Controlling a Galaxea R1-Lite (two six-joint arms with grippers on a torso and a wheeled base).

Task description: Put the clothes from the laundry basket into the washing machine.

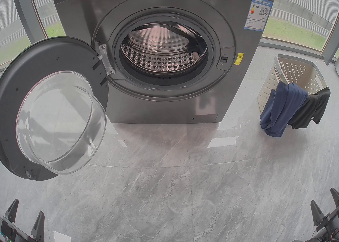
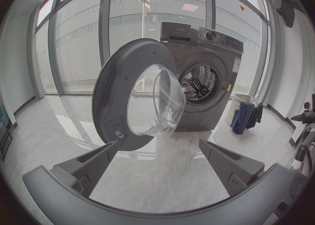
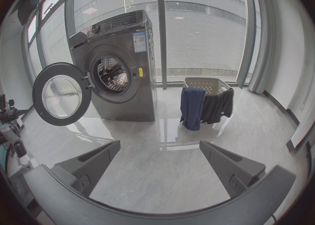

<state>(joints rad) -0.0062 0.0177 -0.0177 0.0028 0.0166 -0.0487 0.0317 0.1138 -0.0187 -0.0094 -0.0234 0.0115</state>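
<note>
Noting my left gripper [image 2: 158,143] and right gripper [image 3: 159,142] both spread apart and empty, I see the washing machine [image 1: 159,59], door [image 1: 46,62] swung wide, ahead of the left one, and the laundry basket [image 1: 300,59] ahead of the right one, a blue garment [image 1: 282,108] and a black garment [image 1: 310,108] draped over its rim.

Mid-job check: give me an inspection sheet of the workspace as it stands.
Surface: glossy grey marbled floor.
Job's things: washing machine with its door swung wide open; no clothes visible in the drum. The laundry basket stands on the robot's right, with a blue garment and a black garment draped over its rim.
Clutter: nothing seen.
Grippers: left claw open, right claw open, both holding nothing.
Cables: nothing seen.
Surroundings: windows behind the machine.
</note>
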